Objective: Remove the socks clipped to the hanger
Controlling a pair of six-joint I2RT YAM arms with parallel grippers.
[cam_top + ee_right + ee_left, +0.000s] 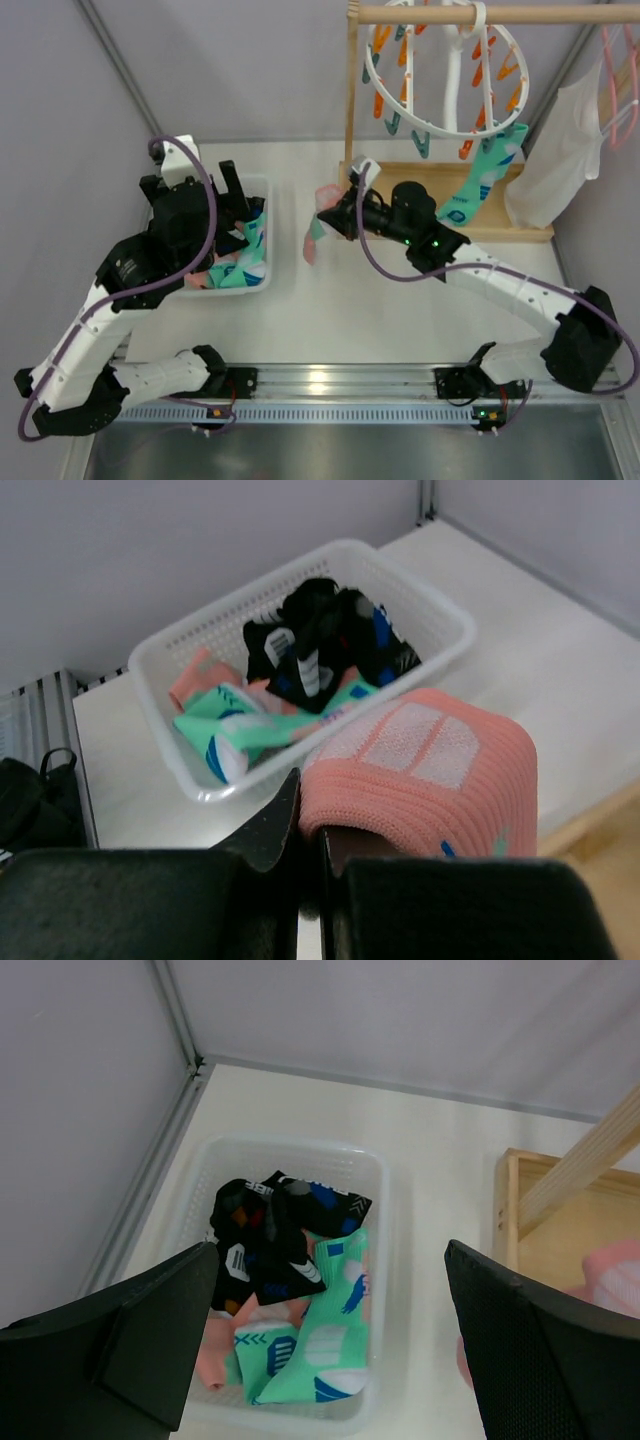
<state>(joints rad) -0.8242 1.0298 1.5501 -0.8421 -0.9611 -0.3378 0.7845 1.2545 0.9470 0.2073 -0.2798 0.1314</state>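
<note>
a: left gripper [330, 1260]?
b: jaws wide apart, empty, above the basket [290, 1148] of socks [300, 1330].
a: right gripper [310, 825]?
b: closed on a pink sock [420, 770], between basket and hanger [458, 80]. a teal sock [480, 185] hangs clipped there, beyond the gripper.

surface: white table [330, 320] | left-center of frame: white plastic basket [268, 262] | upper right: wooden rack base [500, 233]
</note>
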